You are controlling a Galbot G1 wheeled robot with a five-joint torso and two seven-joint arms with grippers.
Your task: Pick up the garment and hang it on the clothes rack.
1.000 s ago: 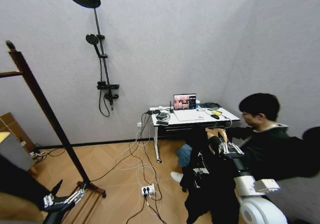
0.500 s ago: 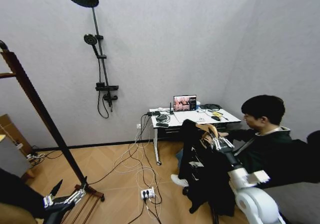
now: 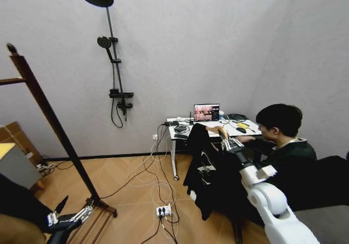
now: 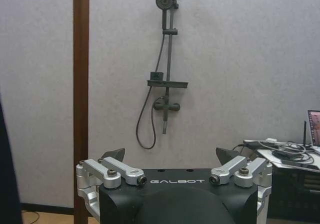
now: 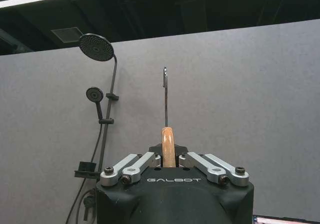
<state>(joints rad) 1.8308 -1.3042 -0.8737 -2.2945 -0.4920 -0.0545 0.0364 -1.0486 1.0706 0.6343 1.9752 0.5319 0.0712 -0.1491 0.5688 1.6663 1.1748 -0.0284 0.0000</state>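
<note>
Right hand (image 3: 225, 141) gripping garment (image 3: 204, 173) hanger, desk (image 3: 180, 132) behind, clothes rack (image 3: 49, 116) well apart

Right arm up and out, left arm low
Right gripper (image 3: 225, 142) jaws clamped, arm extended forward; left gripper (image 3: 70, 218) hangs low, jaws spread

Setting: you are looking at a test room staged as a bathroom corner.
Walls: plain grey panels; the right wrist view shows dark open ceiling above them.
Shower (image 3: 112, 53): a column with round head, mounted on the wall over dry wood floor (image 3: 128, 192).
Desk (image 3: 210, 127): a laptop (image 3: 206, 112) and cables, with a person seated beside it.
Floor clutter: a power strip (image 3: 162, 211) and loose cords.
Rack (image 3: 52, 124): a dark wooden post at your left.
</note>
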